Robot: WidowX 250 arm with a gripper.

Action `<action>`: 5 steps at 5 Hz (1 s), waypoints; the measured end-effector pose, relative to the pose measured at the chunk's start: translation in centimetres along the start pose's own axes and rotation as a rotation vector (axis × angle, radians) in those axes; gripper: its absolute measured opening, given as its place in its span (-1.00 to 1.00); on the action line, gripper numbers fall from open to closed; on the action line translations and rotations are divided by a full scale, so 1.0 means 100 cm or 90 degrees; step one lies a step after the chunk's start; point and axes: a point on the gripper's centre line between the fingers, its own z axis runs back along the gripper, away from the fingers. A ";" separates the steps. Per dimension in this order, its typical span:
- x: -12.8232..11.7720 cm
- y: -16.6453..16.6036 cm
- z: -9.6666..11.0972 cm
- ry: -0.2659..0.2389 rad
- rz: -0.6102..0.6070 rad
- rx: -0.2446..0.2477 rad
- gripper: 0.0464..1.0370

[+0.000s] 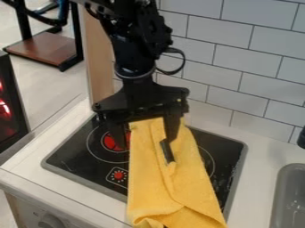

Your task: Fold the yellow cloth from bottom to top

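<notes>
In the camera view, the yellow cloth points lengthwise from beneath the hand toward the tabletop's near edge, across the stove. The hand's fingers stand wide apart, one against the cloth.

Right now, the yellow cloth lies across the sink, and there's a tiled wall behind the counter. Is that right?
Not quite: the camera view shows the yellow cloth lying across the black stovetop, not the sink. The tiled wall is indeed behind the counter.
</notes>
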 end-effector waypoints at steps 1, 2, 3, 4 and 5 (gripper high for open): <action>-0.016 0.000 -0.005 0.025 -0.016 0.005 0.92; -0.035 0.001 -0.013 0.043 -0.047 0.021 0.92; -0.052 0.006 -0.020 0.059 -0.073 0.033 0.92; -0.065 0.013 -0.019 0.054 -0.088 0.039 0.92; -0.074 0.020 -0.020 0.053 -0.081 0.045 0.92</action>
